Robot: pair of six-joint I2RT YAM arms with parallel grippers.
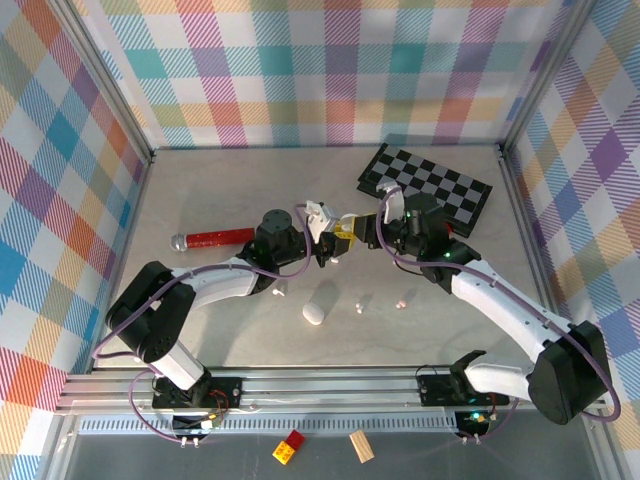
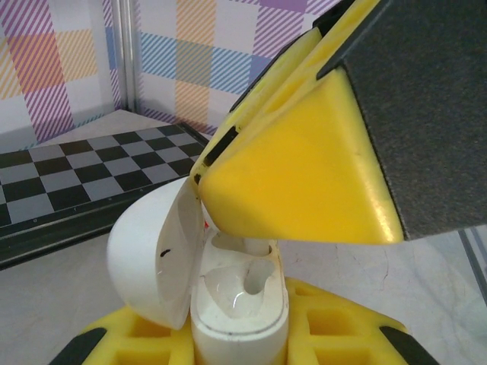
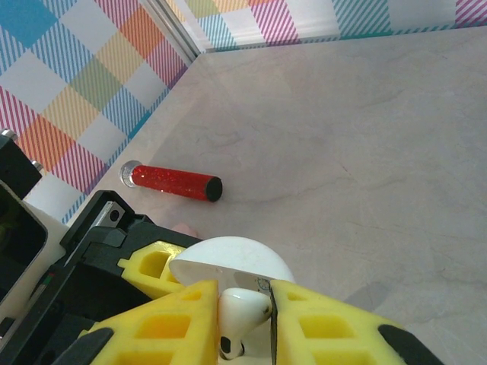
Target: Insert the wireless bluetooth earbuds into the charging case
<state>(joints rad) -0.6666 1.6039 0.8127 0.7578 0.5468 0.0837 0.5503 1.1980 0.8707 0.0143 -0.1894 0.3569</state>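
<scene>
Case (image 2: 240, 323), lid open, sitting gripped between left fingers (image 2: 342, 315) above desk (image 1: 220, 190); right fingers (image 3: 175, 327) pinching earbud (image 3: 242, 304) directly over it; stem pointing down toward slot just beneath; straight descent by right arm seeming needed.

Overhead: pale marbled table (image 1: 200, 190) viewed from above, behind the bases. Left wrist close-up aimed at black checkered board (image 2: 76, 175), right at glittery red cylinder (image 3: 171, 182); both shared with overhead.
</scene>
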